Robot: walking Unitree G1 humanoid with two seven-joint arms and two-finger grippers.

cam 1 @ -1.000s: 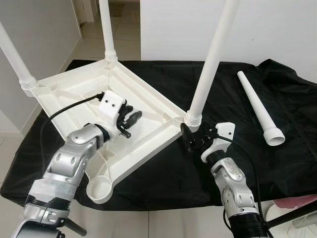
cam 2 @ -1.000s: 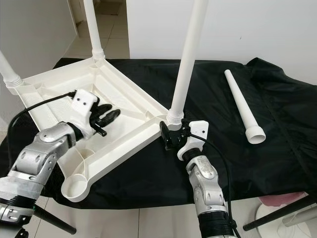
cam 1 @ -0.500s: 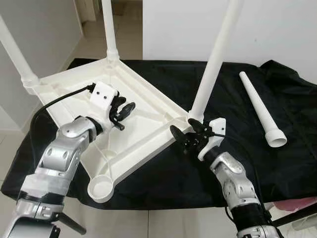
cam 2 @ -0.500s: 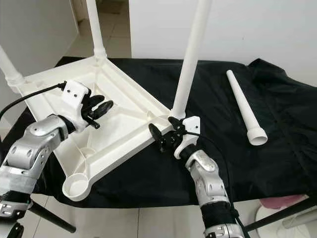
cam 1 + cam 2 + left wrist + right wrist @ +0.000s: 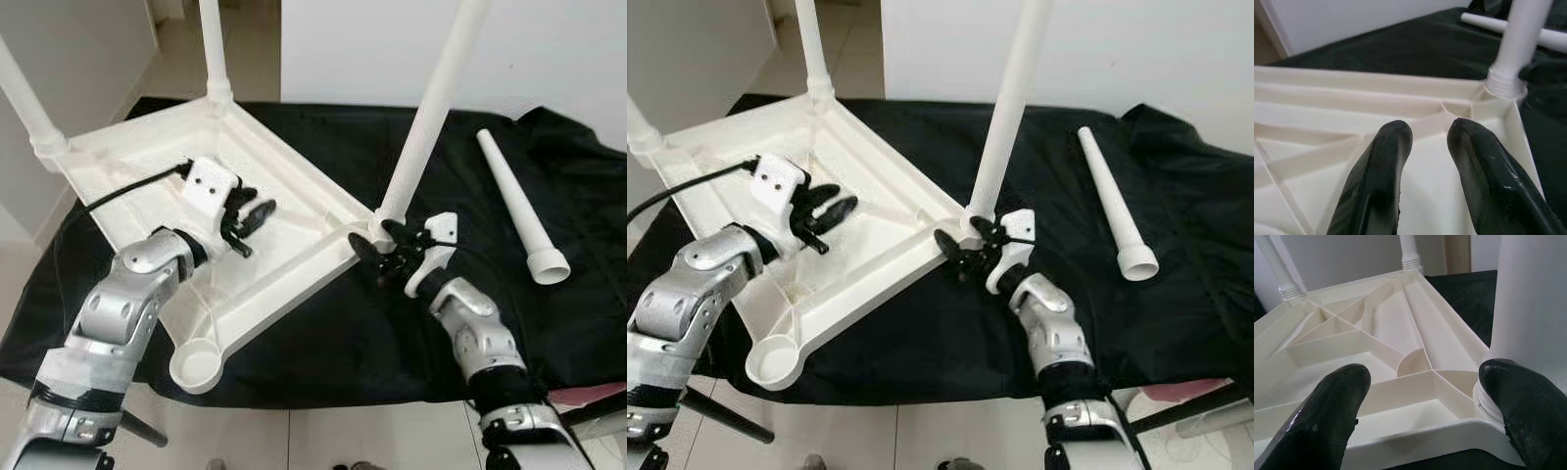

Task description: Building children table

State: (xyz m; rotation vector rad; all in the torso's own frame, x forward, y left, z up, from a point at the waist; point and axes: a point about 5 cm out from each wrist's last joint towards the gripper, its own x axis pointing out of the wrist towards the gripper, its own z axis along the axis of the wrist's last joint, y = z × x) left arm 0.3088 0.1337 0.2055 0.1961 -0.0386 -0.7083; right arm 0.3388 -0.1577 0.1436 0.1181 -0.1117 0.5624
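Note:
The white table top lies upside down on a black cloth. Three white legs stand screwed into its corners; the nearest one rises from the right corner. The front corner socket holds no leg. A loose leg lies on the cloth to the right. My right gripper is open at the right corner, with one fingertip against the leg's threaded collar. My left gripper hovers over the ribbed underside, open by a small gap, holding nothing.
The black cloth covers the work table and hangs over its front edge. A white wall stands behind, with tiled floor at the far left. A black stand leg shows below the table's front left.
My right gripper has opened, shifted and turned a little at the base of the right corner leg. The left gripper has shifted only slightly over the underside. The camera has moved a little.

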